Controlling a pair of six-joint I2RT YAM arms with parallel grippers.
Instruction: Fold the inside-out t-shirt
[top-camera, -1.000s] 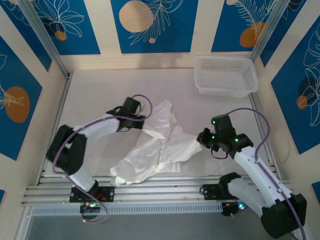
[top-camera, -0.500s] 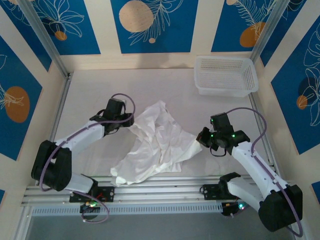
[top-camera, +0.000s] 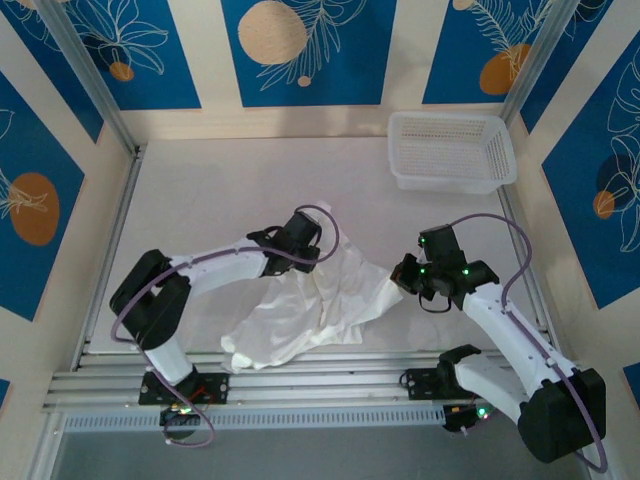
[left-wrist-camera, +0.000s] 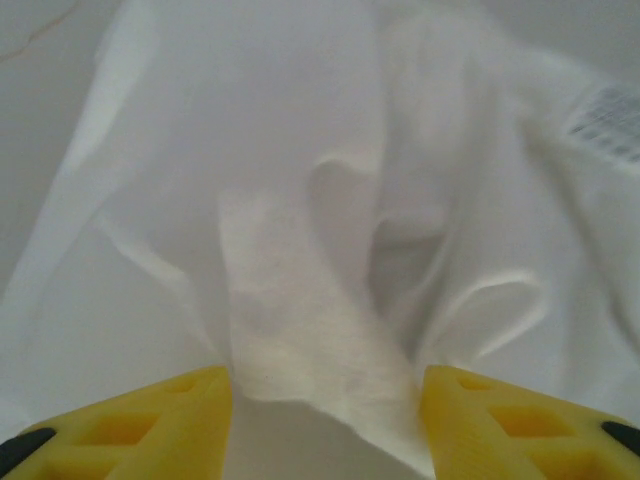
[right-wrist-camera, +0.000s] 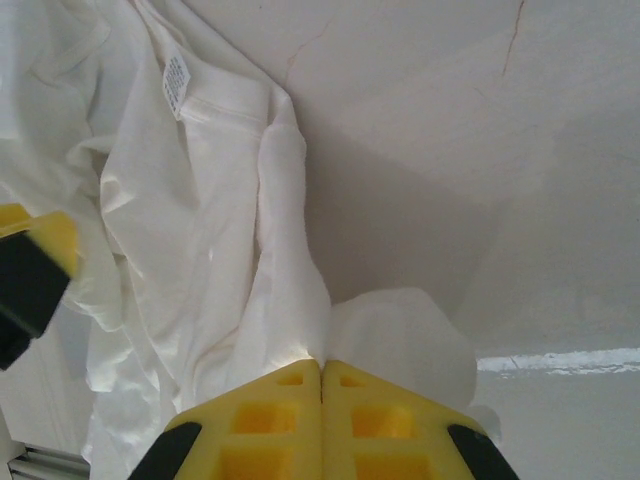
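The inside-out t-shirt (top-camera: 300, 315) lies crumpled near the middle of the near edge of the tabletop (top-camera: 220, 190), well apart from the basket (top-camera: 452, 150) in the far right corner. The left gripper (left-wrist-camera: 325, 400) sits at its far side, fingers spread — a loose fold between them — while the right gripper (right-wrist-camera: 322, 375) is pressed together, pinching the shirt's right end.

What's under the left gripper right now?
The t-shirt lies under the left gripper, a raised fold between its open fingers. The table beneath that spot is hidden by cloth.
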